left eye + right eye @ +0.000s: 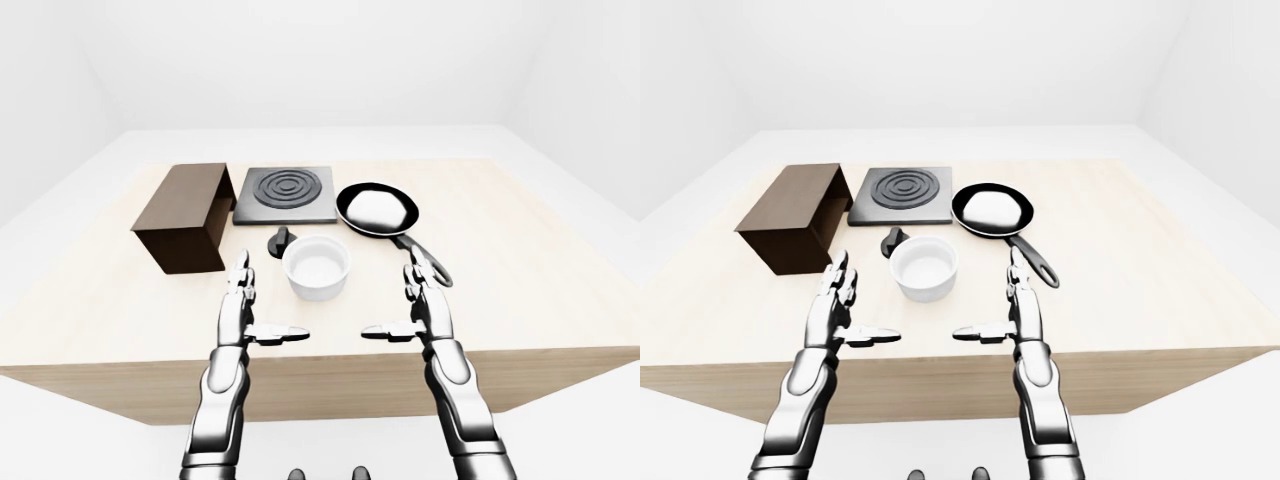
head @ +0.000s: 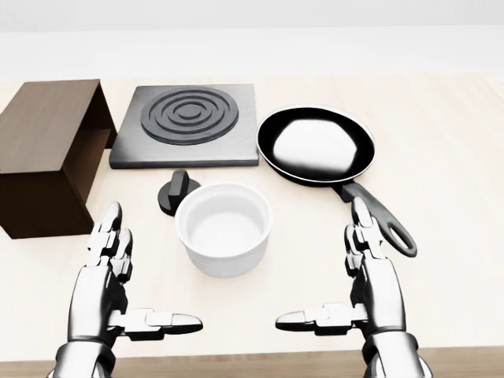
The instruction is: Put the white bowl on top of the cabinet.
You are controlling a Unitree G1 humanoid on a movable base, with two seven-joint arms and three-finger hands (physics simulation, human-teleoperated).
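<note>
The white bowl [image 2: 224, 227] stands upright and empty on the wooden table [image 2: 457, 173], near the middle of the head view. The dark brown cabinet [image 2: 46, 153], a box with one open side, sits at the left. My left hand [image 2: 130, 287] hovers below and left of the bowl, fingers straight and thumb pointing inward, open and holding nothing. My right hand [image 2: 346, 287] mirrors it below and right of the bowl, also open. Neither hand touches the bowl.
A black stove plate [image 2: 187, 124] with concentric rings lies above the bowl, and a small black knob [image 2: 176, 192] sits between them. A black frying pan [image 2: 316, 146] with a flat white inner bottom lies at the upper right, its handle [image 2: 378, 220] reaching toward my right hand.
</note>
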